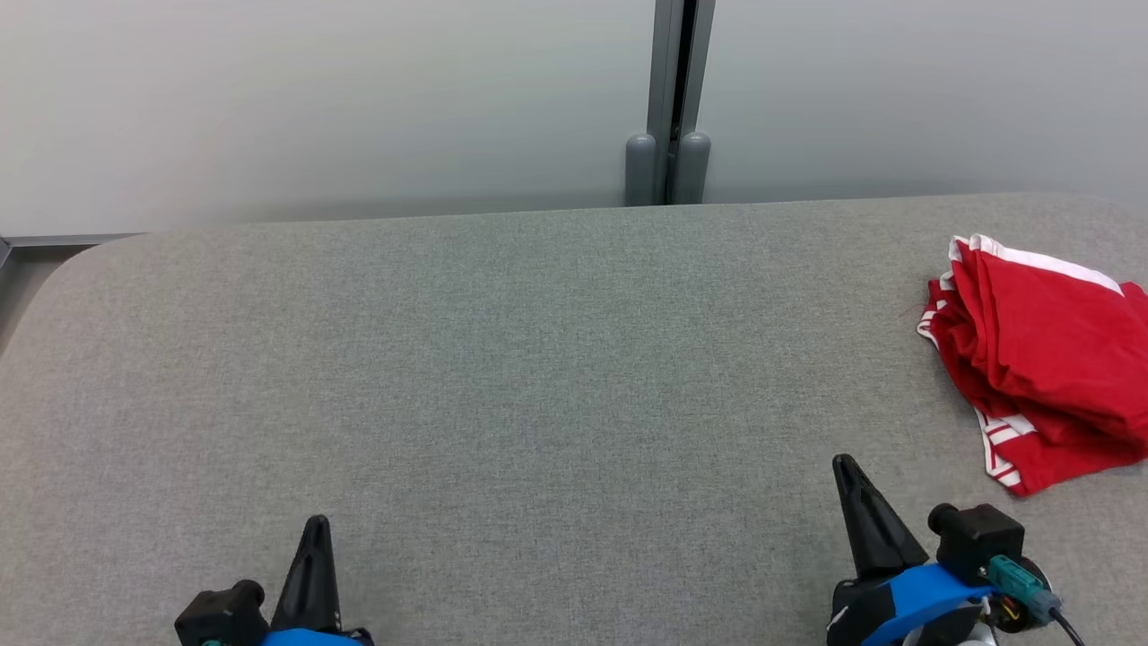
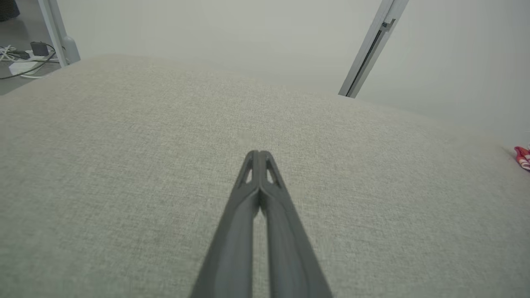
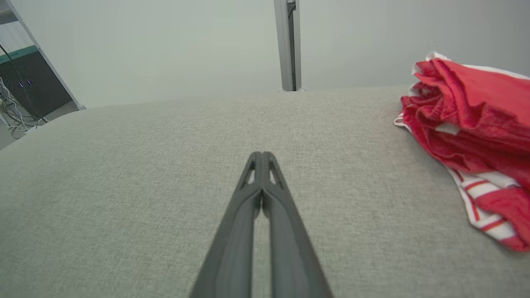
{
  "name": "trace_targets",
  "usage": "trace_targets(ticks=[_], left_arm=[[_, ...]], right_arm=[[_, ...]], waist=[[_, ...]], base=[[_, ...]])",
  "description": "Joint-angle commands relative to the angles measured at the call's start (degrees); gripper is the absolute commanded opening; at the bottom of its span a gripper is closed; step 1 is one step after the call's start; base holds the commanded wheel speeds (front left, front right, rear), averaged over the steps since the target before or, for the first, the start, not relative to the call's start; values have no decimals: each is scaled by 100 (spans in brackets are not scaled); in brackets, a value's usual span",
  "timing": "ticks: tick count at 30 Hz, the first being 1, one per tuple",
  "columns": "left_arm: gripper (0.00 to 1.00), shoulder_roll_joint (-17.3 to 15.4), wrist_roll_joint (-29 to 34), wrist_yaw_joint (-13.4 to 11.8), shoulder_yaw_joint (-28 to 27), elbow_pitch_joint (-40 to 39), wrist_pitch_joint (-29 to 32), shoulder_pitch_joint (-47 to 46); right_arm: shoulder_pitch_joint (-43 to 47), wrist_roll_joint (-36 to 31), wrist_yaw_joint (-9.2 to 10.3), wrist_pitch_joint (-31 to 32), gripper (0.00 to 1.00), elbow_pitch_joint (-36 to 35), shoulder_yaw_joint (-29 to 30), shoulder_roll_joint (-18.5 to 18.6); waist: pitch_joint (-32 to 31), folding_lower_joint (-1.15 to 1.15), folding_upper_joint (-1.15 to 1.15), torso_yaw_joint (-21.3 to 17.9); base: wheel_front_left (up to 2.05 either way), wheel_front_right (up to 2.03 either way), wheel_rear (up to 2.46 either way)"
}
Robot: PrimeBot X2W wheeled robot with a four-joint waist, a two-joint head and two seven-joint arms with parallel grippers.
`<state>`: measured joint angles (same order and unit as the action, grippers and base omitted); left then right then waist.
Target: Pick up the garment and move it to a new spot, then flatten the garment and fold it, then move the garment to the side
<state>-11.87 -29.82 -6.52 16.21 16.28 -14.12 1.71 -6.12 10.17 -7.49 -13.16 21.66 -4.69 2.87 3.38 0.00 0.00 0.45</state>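
Note:
The garment (image 1: 1045, 359) is red with white trim and striped hems, lying folded in a loose bundle at the right edge of the grey fabric table (image 1: 538, 377). It also fills the right side of the right wrist view (image 3: 476, 120), and a small red corner (image 2: 522, 157) peeks in at the far right of the left wrist view. My right gripper (image 1: 847, 467) is shut with nothing in it, low over the table, to the left of and nearer than the garment. Its fingertips (image 3: 261, 156) meet. My left gripper (image 1: 316, 525) is shut and empty at the lower left, tips (image 2: 257, 155) together.
A pale wall with a grey vertical post (image 1: 671, 108) runs behind the table's far edge. Cables and a power strip (image 2: 25, 58) lie on the floor beyond the table's left corner. A dark cabinet (image 3: 29, 82) stands past the left end.

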Motion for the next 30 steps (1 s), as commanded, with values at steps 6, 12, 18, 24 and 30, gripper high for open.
trace_targets(ticks=[6,12,18,24,30], left_arm=[[0,73,-594,130,-203,-33,182,-76],[0,125,-1005,223,-344,-40,310,-137],[0,186,-1465,325,-503,-48,455,-205],[0,239,-1892,420,-654,-69,591,-264],[0,294,-2292,512,-799,-89,718,-316]], right_arm=[[-6,770,0,181,0,-79,101,1],[-7,1304,0,308,0,-132,174,2],[-10,1901,0,452,0,-191,257,3],[-12,2458,0,585,0,-246,334,4],[-14,2979,0,711,0,-294,406,5]], waist=[[-17,0,0,-3],[-30,0,0,-4],[-46,0,0,-6],[-61,0,0,-8],[-76,0,0,-11]], base=[[0,0,0],[0,0,0],[0,0,0],[0,0,0],[0,0,0]])
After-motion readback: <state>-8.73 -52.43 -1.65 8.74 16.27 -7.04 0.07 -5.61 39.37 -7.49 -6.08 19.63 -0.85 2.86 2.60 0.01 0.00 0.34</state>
